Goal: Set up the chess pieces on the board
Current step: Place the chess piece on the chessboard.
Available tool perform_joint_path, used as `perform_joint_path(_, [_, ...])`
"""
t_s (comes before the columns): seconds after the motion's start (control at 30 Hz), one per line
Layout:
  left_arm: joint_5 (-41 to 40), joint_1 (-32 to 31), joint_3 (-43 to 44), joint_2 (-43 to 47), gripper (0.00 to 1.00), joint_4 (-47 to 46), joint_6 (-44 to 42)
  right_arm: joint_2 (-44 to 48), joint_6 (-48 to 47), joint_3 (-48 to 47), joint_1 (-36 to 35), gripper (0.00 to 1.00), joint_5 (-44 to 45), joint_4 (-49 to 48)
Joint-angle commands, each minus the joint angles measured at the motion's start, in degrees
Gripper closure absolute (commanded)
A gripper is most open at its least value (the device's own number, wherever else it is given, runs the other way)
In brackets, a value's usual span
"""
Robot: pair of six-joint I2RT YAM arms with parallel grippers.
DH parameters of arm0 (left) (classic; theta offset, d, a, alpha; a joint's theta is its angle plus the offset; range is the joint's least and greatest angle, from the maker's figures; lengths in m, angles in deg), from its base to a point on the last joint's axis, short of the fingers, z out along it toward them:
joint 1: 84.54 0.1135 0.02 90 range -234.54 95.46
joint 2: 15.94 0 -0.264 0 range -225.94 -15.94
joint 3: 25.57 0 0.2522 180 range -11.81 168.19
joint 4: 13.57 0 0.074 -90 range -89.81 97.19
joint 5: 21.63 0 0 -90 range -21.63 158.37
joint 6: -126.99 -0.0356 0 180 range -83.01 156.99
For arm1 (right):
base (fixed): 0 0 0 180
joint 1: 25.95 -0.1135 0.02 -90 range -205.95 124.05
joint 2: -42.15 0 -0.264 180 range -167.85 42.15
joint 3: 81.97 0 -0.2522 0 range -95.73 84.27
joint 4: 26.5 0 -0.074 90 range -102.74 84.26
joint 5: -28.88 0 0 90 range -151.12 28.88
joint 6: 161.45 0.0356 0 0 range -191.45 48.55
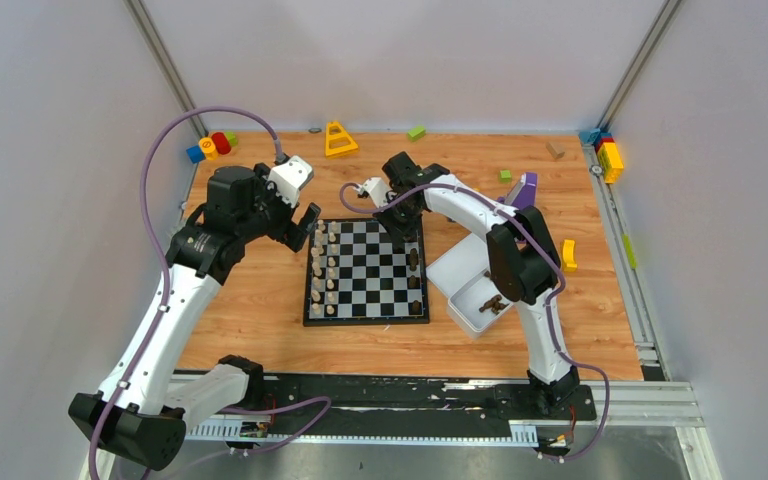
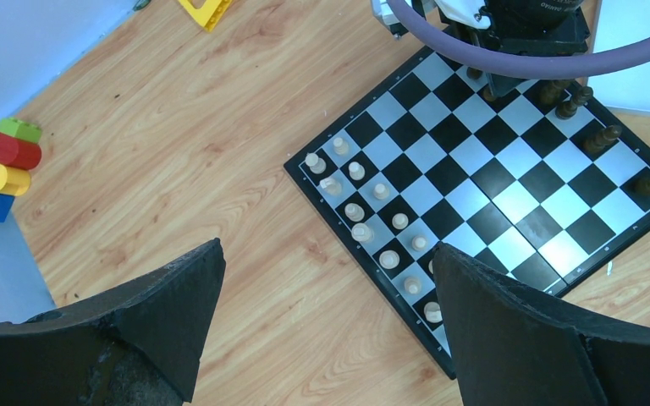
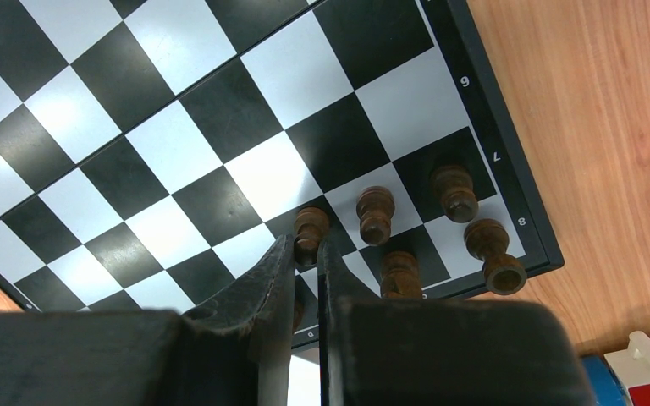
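**A:** Where's the left tool (image 1: 300, 225)?
**B:** Over the bench (image 1: 250, 300), just beside the board's left edge. Its jaws are spread wide, with nothing in them.
**A:** And the board (image 1: 380, 270)?
**B:** Mid-bench. There are cream chess pieces (image 1: 326, 268) in 2 columns along its left side and dark ones (image 3: 455, 193) along its right.
**A:** The right tool (image 3: 302, 247)?
**B:** Closed to a slit, with its tips at 1 dark piece (image 3: 311, 230). I cannot tell whether it grips that piece. Rightmost, a white tray (image 1: 472, 315) holds more dark pieces (image 1: 492, 303).

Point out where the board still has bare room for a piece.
The board is bare down its middle, between cream pieces along its left side and dark pieces along its right. Crowded: far right corner, under the right gripper.
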Motion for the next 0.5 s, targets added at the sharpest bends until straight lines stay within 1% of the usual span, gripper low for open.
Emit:
perform_joint_path(0.0, [0.67, 0.5, -0.01, 0.39, 0.0, -1.99, 0.23, 1.58, -0.66, 0.03, -0.42, 0.99, 1.74, -0.42])
perform_joint_path(0.47, [0.92, 0.45, 0.32, 0.17, 0.0, -1.81, 0.49, 3.71, -1.02, 2.64, -0.51, 1.0, 2.3, -0.17])
